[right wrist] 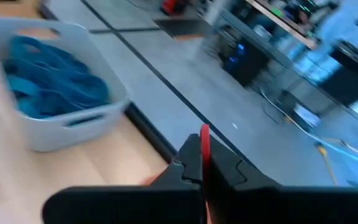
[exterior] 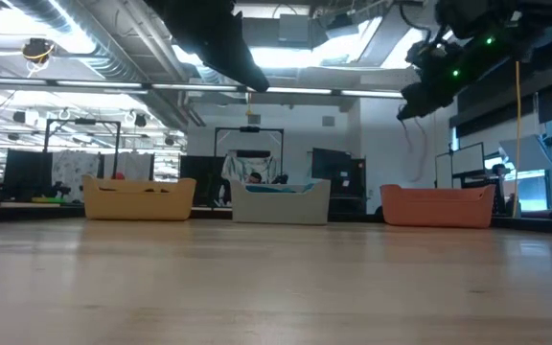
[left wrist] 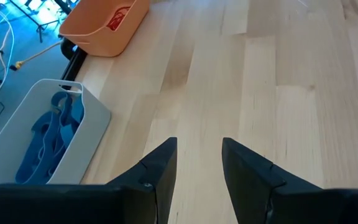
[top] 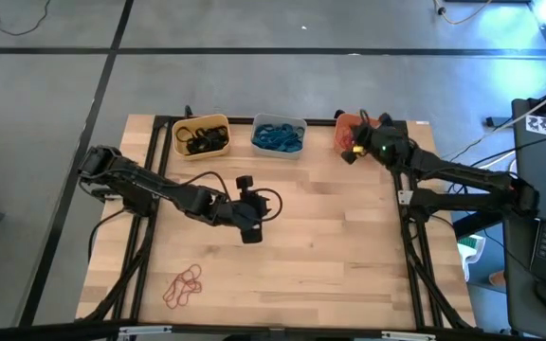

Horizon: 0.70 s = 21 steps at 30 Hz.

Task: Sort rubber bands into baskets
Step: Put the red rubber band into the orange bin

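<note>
My right gripper (right wrist: 202,155) is shut on a red-orange rubber band (right wrist: 204,132) and hovers by the orange basket (top: 349,125) at the table's far right. My left gripper (left wrist: 199,148) stands open above the bare middle of the table (top: 251,232), with nothing between its fingers. The yellow basket (top: 202,135) holds black bands, and the pale grey basket (top: 279,135) holds blue ones. A small heap of red-orange bands (top: 184,286) lies on the table near its front left. My right gripper pinches the red-orange band between its two shut fingers. A short bit of the band (right wrist: 204,135) sticks out past the fingertips. The band is lifted clear of the table. What hangs below the fingers is hidden by the gripper.
The three baskets stand in a row along the far edge, seen in the low view as yellow (exterior: 140,198), grey (exterior: 281,201) and orange (exterior: 437,206). Black frame rails run along the table's left (top: 150,170) and right sides. The wide near half of the wooden top lies bare but for the small heap of bands.
</note>
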Tool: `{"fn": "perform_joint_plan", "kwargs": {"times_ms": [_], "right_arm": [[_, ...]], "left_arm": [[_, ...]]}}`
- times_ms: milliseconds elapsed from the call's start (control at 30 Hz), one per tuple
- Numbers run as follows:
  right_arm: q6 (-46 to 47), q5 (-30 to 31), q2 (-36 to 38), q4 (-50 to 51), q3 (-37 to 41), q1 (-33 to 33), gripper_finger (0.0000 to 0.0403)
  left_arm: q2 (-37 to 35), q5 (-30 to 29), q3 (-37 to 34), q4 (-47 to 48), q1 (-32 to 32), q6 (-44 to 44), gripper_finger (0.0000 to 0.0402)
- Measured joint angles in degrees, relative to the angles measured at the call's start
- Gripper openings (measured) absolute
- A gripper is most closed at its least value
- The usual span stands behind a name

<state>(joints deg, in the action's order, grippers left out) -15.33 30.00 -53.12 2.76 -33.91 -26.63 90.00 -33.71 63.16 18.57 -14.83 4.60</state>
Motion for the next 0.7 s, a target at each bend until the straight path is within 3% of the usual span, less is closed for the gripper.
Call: {"fn": "perform_joint_plan", "kwargs": {"times_ms": [233,367,567,700], "right_arm": [[0.54,-4.38,-0.93,0.15,-0.01,-10.34,0.0002],[5.74,-5.60,-3.70,0.43,-0.01,-15.15,0.0002],[13.48,-7.67,-10.14,1.59,-0.02,-18.52,0.0004],[15.93,-11.40,-14.16,3.56,-0.02,-19.11,0.0042]], "left_arm": [[0.00,0.00,0.00,-0.51,0.00,-0.09,0.0125],[0.00,0.00,0.00,-1.01,0.00,-0.10,0.0125],[0.00,0.00,0.00,-0.98,0.00,-0.11,0.0125],[0.00,0.00,0.00,-1.01,0.00,-0.11,0.0125]]}}
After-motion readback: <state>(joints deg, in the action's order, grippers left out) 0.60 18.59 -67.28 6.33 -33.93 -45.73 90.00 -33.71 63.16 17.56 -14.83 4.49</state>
